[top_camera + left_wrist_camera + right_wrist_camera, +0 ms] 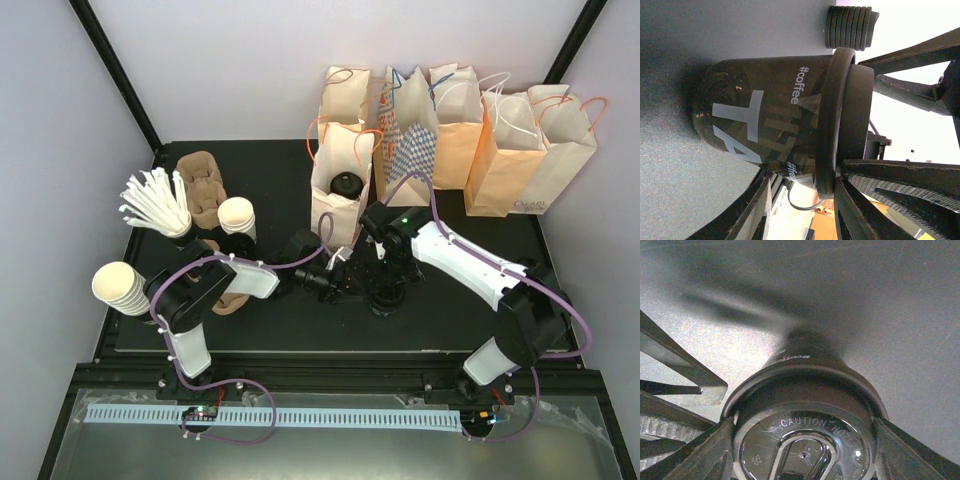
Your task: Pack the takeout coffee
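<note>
At centre of tabletop: right gripper clamped from above on the black lid of the takeout coffee, one finger on either side. Left gripper has its jaws apart, tips just beside the cup wall, nothing between them. Cup upright on the tabletop, lettering visible. Beyond: stack of black lids; open paper bag holding a second lidded cup.

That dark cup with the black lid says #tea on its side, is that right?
No. The cup is dark with a black lid, but its side reads #coffee, not #tea; the left wrist view shows it.
</note>
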`<state>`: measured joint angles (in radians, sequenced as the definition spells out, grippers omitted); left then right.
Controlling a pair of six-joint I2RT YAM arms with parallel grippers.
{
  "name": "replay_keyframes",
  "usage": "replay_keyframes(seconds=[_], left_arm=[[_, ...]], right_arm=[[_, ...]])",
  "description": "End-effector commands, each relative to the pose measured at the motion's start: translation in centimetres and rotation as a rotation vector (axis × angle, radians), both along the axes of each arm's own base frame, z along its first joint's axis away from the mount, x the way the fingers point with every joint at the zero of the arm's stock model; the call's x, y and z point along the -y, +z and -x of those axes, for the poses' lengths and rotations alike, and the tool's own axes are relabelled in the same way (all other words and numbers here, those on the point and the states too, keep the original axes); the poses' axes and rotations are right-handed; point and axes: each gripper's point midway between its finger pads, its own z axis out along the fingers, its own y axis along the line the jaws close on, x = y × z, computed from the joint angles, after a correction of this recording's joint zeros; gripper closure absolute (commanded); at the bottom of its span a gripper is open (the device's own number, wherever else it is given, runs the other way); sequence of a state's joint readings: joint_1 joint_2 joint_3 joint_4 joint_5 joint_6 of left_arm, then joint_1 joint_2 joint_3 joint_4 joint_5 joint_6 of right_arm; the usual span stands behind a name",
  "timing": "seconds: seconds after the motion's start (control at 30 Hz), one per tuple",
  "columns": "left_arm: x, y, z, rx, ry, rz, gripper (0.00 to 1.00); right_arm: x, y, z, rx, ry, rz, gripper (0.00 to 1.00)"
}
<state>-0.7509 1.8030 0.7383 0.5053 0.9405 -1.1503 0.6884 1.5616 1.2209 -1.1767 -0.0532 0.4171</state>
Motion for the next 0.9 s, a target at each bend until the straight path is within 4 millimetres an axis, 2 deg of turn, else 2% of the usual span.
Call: replay_keyframes(seconds=[0.0,0.3,0.87], left_arm=[[1.1,-0.4,-1.0,0.019,0.023,-0.022,0.63],[-1.2,-4.9,0.1,-0.043,0.010,-0.269,0.67],[-3.1,-9.1,2.4,-0.163,-0.022,-0.389,0.69]], right_arm=[[0.1,-3.5,1.0,-0.078,-0.020,0.061,0.30],[0.1,-4.9,1.7,-0.098,-0.062,0.094,0.31],[-0.1,-6.6,2.7,-0.134,-0.060,0.070,0.31]])
